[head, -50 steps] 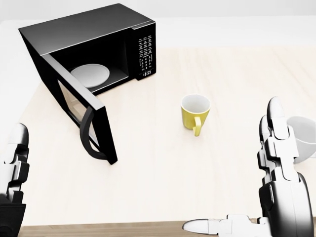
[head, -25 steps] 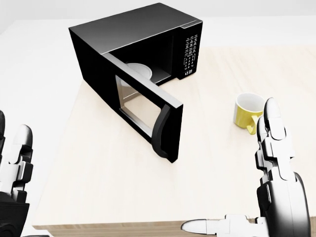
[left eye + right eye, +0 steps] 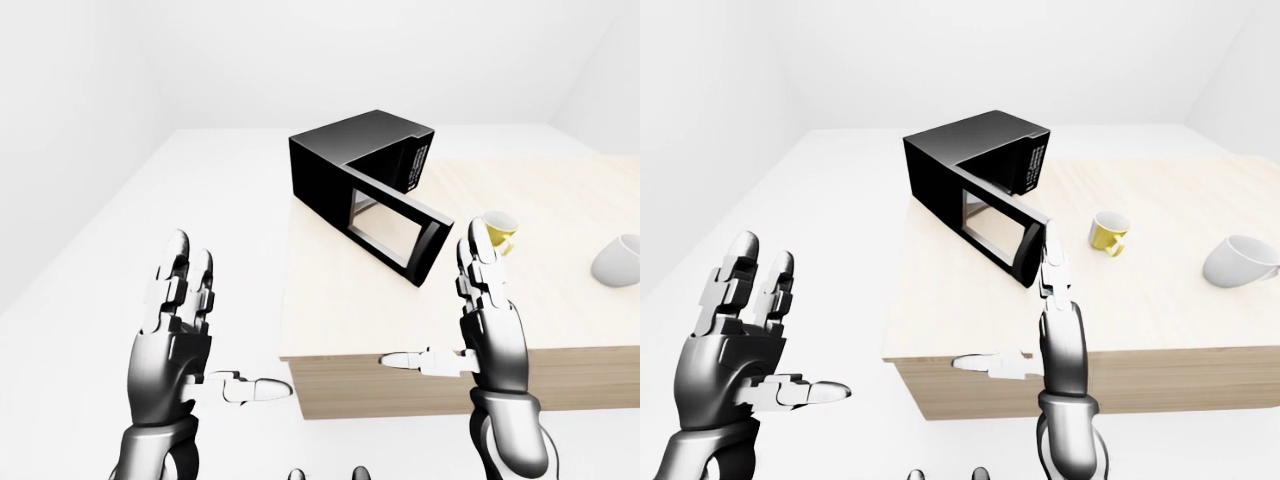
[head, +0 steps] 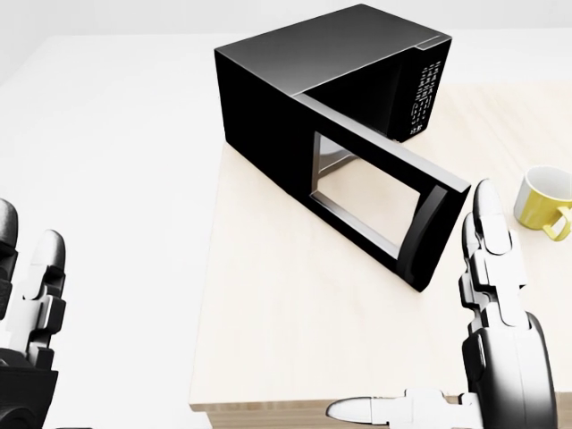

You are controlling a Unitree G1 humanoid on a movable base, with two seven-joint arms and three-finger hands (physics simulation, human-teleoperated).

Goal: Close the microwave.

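Task not started as far as I can judge: microwave (image 4: 313, 89) sits on the table (image 4: 286, 340) w/ its door (image 4: 375, 201) swung wide open, nowhere near latched. In head view the oven body is at abt 12 o'clock, door sticking out toward 4 o'clock, free edge w/ the handle (image 4: 429, 237) nearest my right hand. Nothing touching the door yet.

Left hand (image 3: 175, 330): fingers spread wide, thumb out, holding nothing, hanging off the table's left edge at abt 8 o'clock in left-eye view, well apart from the oven. Right hand (image 4: 500, 349): also wide open, palm flat, fingers upright, empty; at 5 o'clock in head view. In that view its fingertips look near the door's handle end, but I can't tell the real gap in depth.

What's left, my read: whole job. Get a hand onto the outer face of the door and push it round till shut.

Containers: the oven cavity is partly hidden by the door from here, can't tell if anything's inside. Yellow mug (image 4: 543, 204) at 3 o'clock in head view, upright, looks empty. White cup (image 3: 1238, 260) further right in right-eye view, upright, contents not visible.
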